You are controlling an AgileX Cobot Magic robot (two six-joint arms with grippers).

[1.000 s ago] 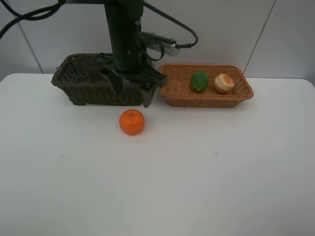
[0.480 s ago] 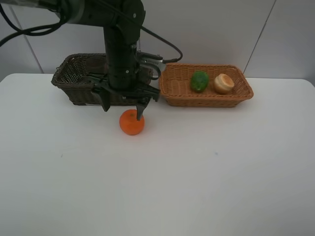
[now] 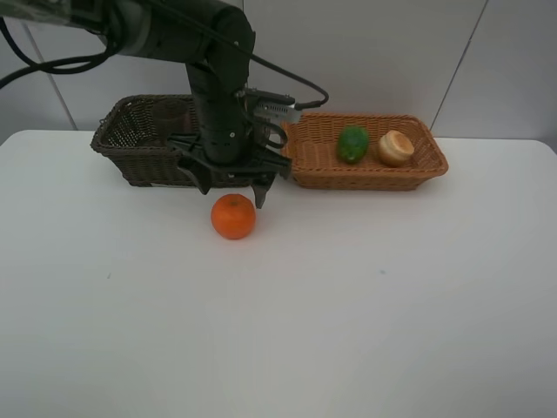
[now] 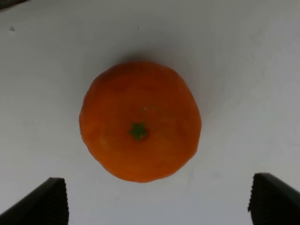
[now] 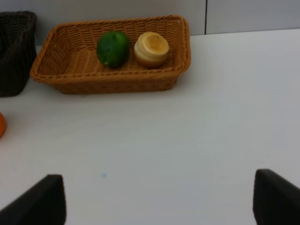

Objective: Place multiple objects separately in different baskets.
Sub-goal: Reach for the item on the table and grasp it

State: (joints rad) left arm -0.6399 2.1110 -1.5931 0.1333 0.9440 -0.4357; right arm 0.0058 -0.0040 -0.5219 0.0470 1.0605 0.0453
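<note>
An orange (image 3: 233, 216) lies on the white table in front of the dark brown basket (image 3: 130, 161). My left gripper (image 3: 231, 193) hangs open just above and behind it. In the left wrist view the orange (image 4: 139, 121) sits stem up between and ahead of the two spread fingertips (image 4: 42, 204), touching neither. The light tan basket (image 3: 365, 178) holds a green fruit (image 3: 352, 144) and a pale peach-like fruit (image 3: 396, 148). My right gripper (image 5: 158, 201) is open over bare table, facing that basket (image 5: 108, 82); it does not show in the exterior high view.
The two baskets stand side by side at the table's far edge, against the wall. The left arm's column partly hides the inside of the dark basket. White table surface stretches in front of and to the right of the orange.
My left gripper has come down from in front of the dark basket to just over the orange, then shifted slightly right. The orange and both fruits stayed put.
</note>
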